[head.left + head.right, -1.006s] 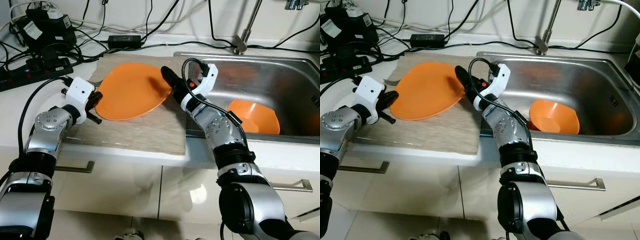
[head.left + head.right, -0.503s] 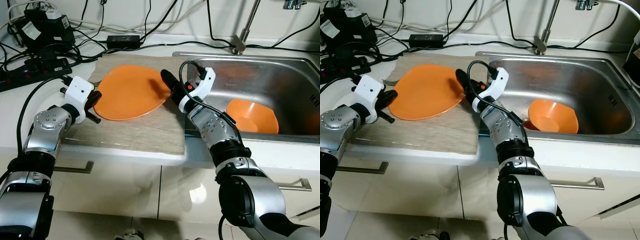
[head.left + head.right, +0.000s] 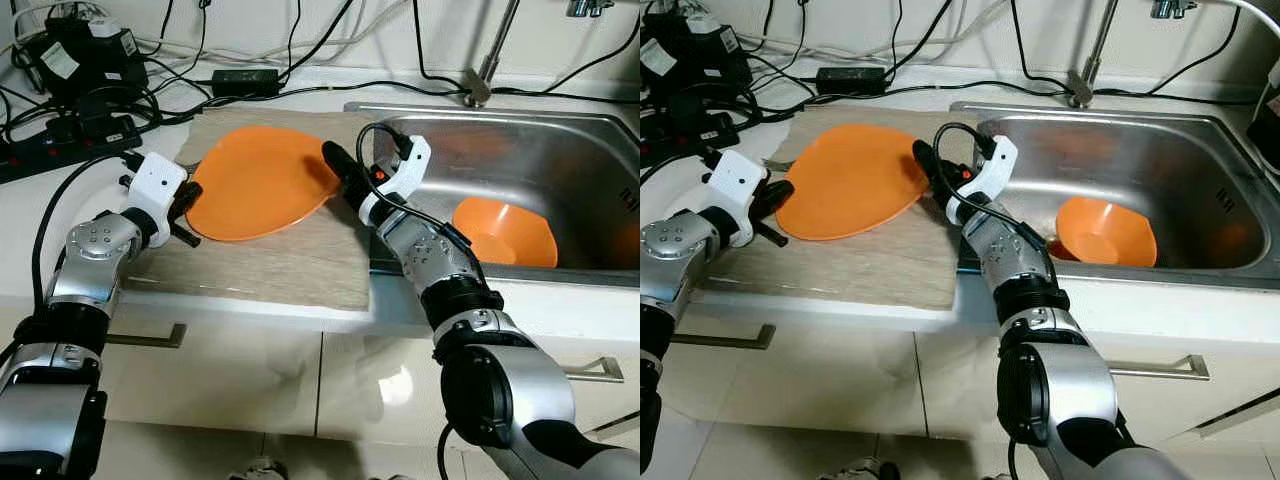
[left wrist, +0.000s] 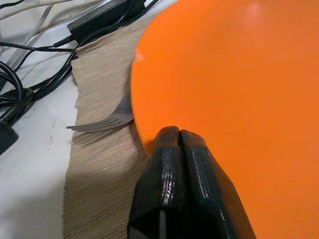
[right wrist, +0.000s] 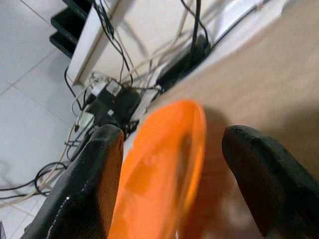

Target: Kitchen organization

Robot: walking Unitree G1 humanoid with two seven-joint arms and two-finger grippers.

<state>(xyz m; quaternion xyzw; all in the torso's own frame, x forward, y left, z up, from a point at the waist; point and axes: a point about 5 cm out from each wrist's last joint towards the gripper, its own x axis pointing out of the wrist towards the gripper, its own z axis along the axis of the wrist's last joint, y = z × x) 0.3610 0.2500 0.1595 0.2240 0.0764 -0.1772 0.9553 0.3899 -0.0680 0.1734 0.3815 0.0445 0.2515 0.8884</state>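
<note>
Plastic is the likely material of the orange plate [image 3: 258,180], so it is judged light, stiff and slippery. It is tilted above the wooden board [image 3: 290,260] on the counter [image 3: 30,220], the closed left pincer at its left rim. The right pincer [image 5: 174,164] is spread wide around the far rim, where a hold is best taken.

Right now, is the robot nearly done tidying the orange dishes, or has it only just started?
It looks early on. An orange bowl already sits in the sink. In hand: nothing; the left gripper is shut at the orange plate's rim, over the wooden board, while the right gripper is open around the opposite edge. Left: the plate and a fork beneath it.
</note>
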